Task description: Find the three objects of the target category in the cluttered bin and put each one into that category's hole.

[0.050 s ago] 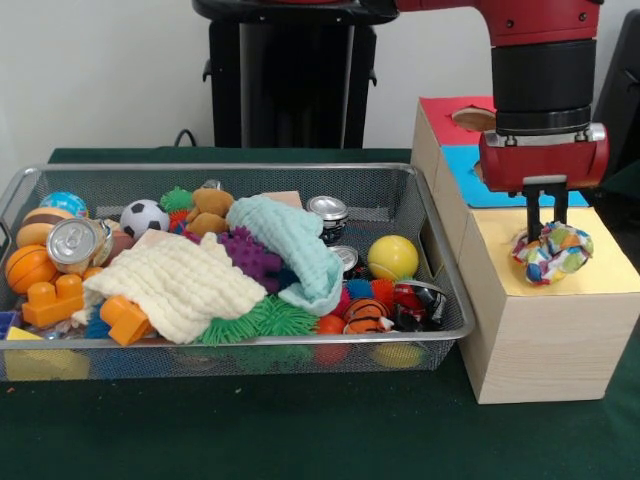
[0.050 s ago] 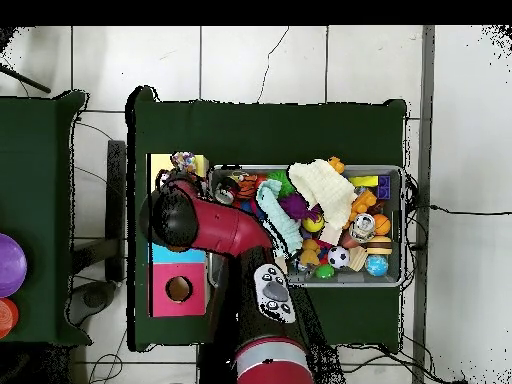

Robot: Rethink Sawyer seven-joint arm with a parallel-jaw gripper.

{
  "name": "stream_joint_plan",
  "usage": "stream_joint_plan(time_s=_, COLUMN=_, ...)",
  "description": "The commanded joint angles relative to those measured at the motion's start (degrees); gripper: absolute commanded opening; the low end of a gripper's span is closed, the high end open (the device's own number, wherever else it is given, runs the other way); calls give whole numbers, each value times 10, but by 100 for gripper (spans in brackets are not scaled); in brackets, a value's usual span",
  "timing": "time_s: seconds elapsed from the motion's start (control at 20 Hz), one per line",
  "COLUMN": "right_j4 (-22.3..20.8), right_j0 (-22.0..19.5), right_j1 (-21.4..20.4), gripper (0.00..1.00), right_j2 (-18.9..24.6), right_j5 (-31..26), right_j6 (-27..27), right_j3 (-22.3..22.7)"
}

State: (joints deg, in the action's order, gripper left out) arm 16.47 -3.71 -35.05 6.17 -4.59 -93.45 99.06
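Front view: the red and black arm descends at the right, over the wooden box (image 1: 520, 330) with three coloured top panels — yellow nearest the camera, blue behind it, red at the back with a round hole (image 1: 474, 119). The gripper (image 1: 546, 232) points down at a tilt over the yellow panel. Its dark fingers (image 1: 533, 222) are narrowly set and close on the top of a multicoloured cloth scrunchie (image 1: 553, 252), which sits on, or just above, the yellow surface; contact with the panel cannot be confirmed from this angle.

The wire mesh bin (image 1: 440, 270) stands just beside the box, to its left. Contents visible: a cream waffle cloth (image 1: 180, 280) in the centre, a mint-green cloth (image 1: 295, 245) draped beside it, a purple spiky ball (image 1: 250, 255) between them, a yellow ball (image 1: 392, 257), a small soccer ball (image 1: 144, 217), a brown plush toy (image 1: 210, 212), drink cans (image 1: 72, 243), orange building blocks (image 1: 50, 300) and a green spiky toy (image 1: 265, 320).

Overhead view: the arm (image 2: 215, 225) crosses from the base to the box (image 2: 160, 200), covering most of the yellow and blue panels. The scrunchie (image 2: 184, 160) lies at the yellow end. The red panel's hole (image 2: 178, 290) is uncovered. The bin (image 2: 392, 180) lies right of the box, on the green table cover (image 2: 270, 125).
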Motion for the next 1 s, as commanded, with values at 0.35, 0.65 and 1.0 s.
stream_joint_plan(time_s=0.35, right_j4=-80, right_j0=-44, right_j1=40, gripper=0, right_j2=44, right_j5=121, right_j6=-130, right_j3=122)
stream_joint_plan(time_s=0.65, right_j4=-91, right_j0=-19, right_j1=46, gripper=0, right_j2=11, right_j5=185, right_j6=-136, right_j3=140)
stream_joint_plan(time_s=1.0, right_j4=-102, right_j0=-26, right_j1=55, gripper=0, right_j2=14, right_j5=240, right_j6=-145, right_j3=162)
